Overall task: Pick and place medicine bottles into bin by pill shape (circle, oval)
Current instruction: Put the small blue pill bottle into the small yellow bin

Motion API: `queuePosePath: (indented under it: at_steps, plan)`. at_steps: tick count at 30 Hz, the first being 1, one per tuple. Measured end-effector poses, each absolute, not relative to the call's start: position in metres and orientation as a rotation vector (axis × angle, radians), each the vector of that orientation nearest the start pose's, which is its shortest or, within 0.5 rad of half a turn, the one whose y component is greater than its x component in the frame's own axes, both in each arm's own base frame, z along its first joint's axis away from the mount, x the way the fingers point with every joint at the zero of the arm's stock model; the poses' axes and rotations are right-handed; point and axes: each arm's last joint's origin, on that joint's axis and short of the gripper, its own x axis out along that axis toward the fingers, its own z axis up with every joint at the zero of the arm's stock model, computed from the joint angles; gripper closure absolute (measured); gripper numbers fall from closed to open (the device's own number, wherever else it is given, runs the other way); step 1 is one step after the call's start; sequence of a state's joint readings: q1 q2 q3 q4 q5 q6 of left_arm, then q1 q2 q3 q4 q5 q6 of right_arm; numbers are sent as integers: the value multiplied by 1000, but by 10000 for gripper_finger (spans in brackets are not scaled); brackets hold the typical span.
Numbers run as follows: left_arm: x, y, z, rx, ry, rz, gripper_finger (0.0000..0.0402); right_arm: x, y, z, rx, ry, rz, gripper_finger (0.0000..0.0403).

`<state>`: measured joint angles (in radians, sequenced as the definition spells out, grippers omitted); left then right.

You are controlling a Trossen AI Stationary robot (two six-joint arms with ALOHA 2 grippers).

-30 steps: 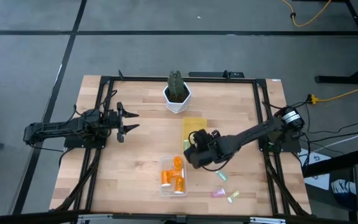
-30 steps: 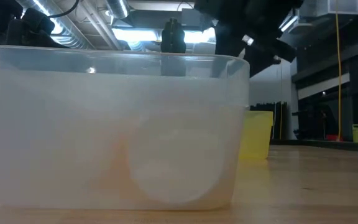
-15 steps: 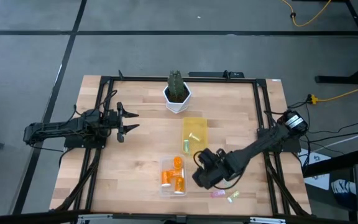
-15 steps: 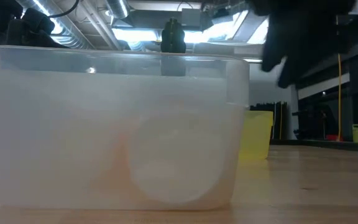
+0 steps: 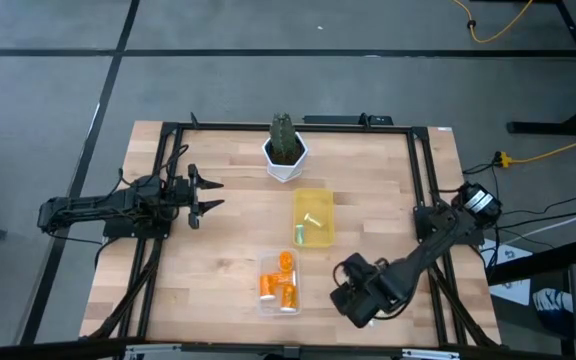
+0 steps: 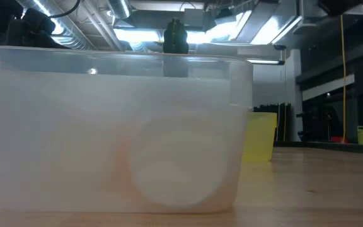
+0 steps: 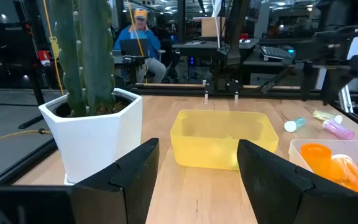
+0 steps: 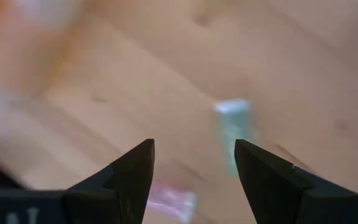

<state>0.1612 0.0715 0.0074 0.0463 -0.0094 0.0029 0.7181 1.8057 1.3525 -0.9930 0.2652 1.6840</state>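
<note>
My right gripper [image 5: 358, 303] hangs open and empty over the table's near right part, above the loose vials. Its wrist view [image 8: 194, 148] shows a pale green vial [image 8: 233, 127] lying on the wood just beyond the fingers and a pink vial [image 8: 170, 200] lying between them, both untouched. Orange bottles [image 5: 278, 283] lie in the clear bin [image 5: 264, 300]. A green vial [image 5: 312, 218] lies in the yellow bin [image 5: 320, 198]. My left gripper [image 5: 213, 195] waits open at the table's left, also seen in its wrist view [image 7: 197, 155].
A white pot with a cactus [image 5: 285, 150] stands at the far middle, close to the left gripper in its wrist view [image 7: 95, 134]. The clear bin [image 6: 118, 126] fills the low view. A dark frame [image 5: 420, 180] runs along the table's sides. A person sits in the room beyond [image 7: 138, 37].
My right gripper has gone from over the yellow bin toward the table's near edge and a little to the right, past the clear bin, and now stands over the loose vials. It has almost left the low view. The bins and bottles have stayed in place.
</note>
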Motion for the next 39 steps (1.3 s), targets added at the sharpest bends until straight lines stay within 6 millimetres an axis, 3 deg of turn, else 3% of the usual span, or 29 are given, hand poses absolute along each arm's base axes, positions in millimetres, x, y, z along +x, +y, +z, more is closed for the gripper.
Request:
queuePosePath:
  at_steps: [4, 11, 23, 31, 39]
  plan:
    - [100, 17, 165, 1, 18, 171, 190, 249, 216, 211, 754, 1147, -851, 178]
    - [100, 17, 165, 2, 18, 171, 190, 249, 217, 210, 764, 1143, -858, 178]
    - [100, 17, 165, 8, 18, 171, 190, 255, 223, 183, 739, 1268, -906, 178]
    - [100, 17, 166, 10, 7, 170, 190, 267, 208, 179, 740, 1272, -951, 178]
    - [100, 17, 166, 13, 5, 171, 190, 276, 204, 161, 734, 1464, -923, 178]
